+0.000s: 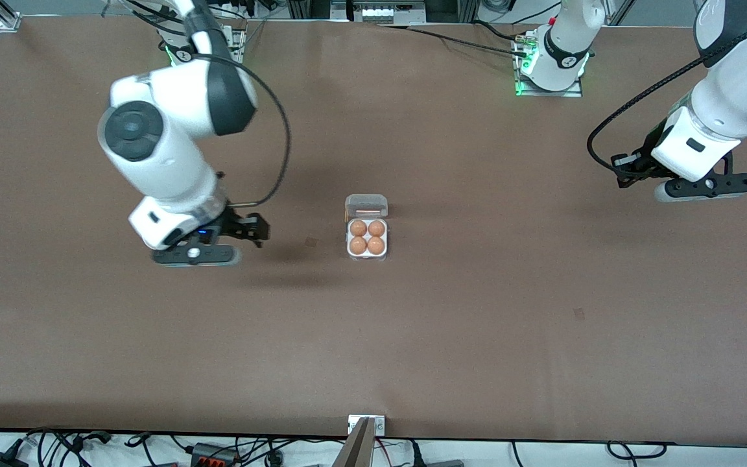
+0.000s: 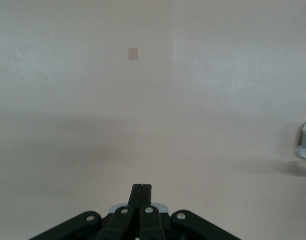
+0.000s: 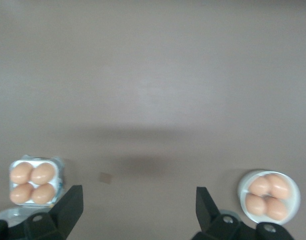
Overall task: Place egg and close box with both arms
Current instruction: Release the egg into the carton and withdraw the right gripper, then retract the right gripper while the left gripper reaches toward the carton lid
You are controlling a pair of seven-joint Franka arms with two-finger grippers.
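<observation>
The box (image 1: 367, 232) sits mid-worktop, four eggs in, lid up. My right gripper (image 1: 244, 228), fingers spread and empty, hovers closer to it than my closed left gripper (image 1: 629, 170).

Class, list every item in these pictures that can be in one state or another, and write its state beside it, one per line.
Box: lid open, standing up at the hinge; all four cells filled with eggs.
White bowl: holds four eggs.
Left gripper: jaws shut, empty, over bare table toward the left arm's end.
Right gripper: jaws open, empty, over the table between box and bowl.
</observation>
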